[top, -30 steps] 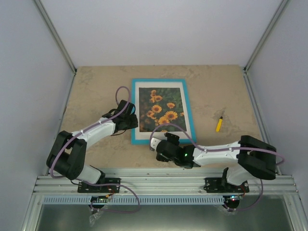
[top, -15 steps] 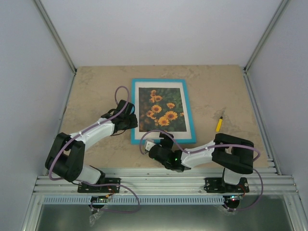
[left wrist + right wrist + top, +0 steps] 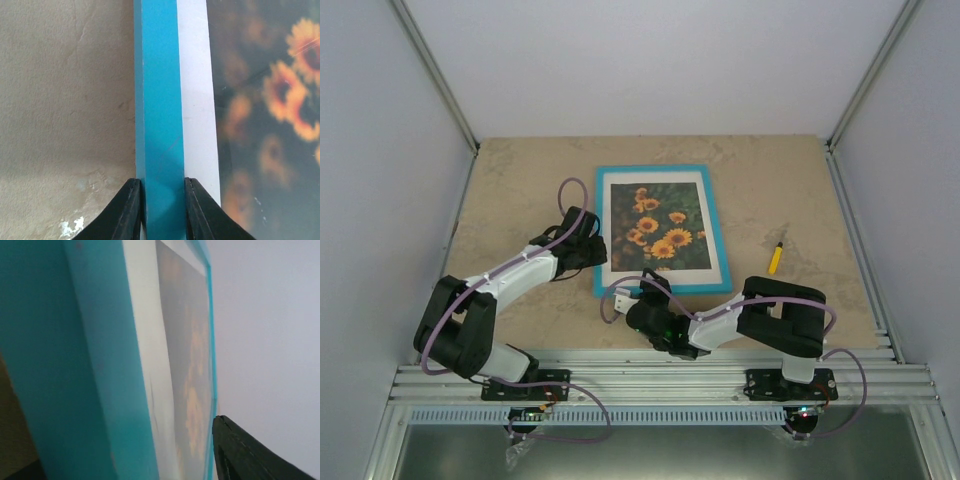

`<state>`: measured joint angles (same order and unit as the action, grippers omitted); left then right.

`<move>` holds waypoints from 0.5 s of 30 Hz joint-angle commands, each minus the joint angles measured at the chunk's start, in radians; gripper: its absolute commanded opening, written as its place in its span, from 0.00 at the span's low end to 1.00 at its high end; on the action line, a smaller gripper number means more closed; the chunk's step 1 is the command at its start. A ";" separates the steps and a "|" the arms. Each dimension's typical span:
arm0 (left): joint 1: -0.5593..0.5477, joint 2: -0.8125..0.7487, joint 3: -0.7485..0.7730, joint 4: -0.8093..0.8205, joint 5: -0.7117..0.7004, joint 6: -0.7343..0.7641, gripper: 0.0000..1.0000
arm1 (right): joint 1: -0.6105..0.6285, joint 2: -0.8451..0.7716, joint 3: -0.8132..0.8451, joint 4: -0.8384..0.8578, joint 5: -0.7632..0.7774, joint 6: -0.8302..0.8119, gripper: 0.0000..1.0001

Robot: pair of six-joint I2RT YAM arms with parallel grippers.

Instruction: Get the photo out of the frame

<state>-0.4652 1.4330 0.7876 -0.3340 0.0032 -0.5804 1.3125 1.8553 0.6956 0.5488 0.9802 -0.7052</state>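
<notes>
1. Fingers of left gripper [image 3: 161, 182] sit narrow, pinching the frame [image 3: 157, 100] on its turquoise left border; we judge this pins it to the table [image 3: 520, 190].
2. We find the right gripper [image 3: 640, 292] at the frame's near edge, likely to lift it; clamped or apart, we cannot tell.
3. The photo [image 3: 663, 225] lies inside, face up. Frame back hidden; right wrist view blurred.

**Both hands at the frame's near corner**

The left arm [image 3: 510, 275] reaches forward and inward, its hand [image 3: 596, 250] pinching the frame [image 3: 655, 169] border between both fingers [image 3: 129, 210]. The right arm [image 3: 720, 320] is folded low, elbow bent tightly. Its hand [image 3: 640, 296] points left, one finger [image 3: 240, 455] visible; its grip is unclear.
</notes>
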 commanded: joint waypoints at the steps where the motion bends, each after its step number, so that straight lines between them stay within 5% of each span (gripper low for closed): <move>1: -0.004 -0.014 0.007 0.094 0.071 -0.018 0.00 | -0.002 -0.010 -0.014 0.128 0.054 -0.062 0.52; 15: 0.136 -0.161 -0.105 0.221 0.282 -0.124 0.28 | 0.000 -0.122 -0.052 0.136 0.066 -0.088 0.03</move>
<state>-0.3813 1.3548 0.7078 -0.2031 0.1875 -0.6567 1.3174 1.7988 0.6559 0.5968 1.0035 -0.8680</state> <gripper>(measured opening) 0.249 0.245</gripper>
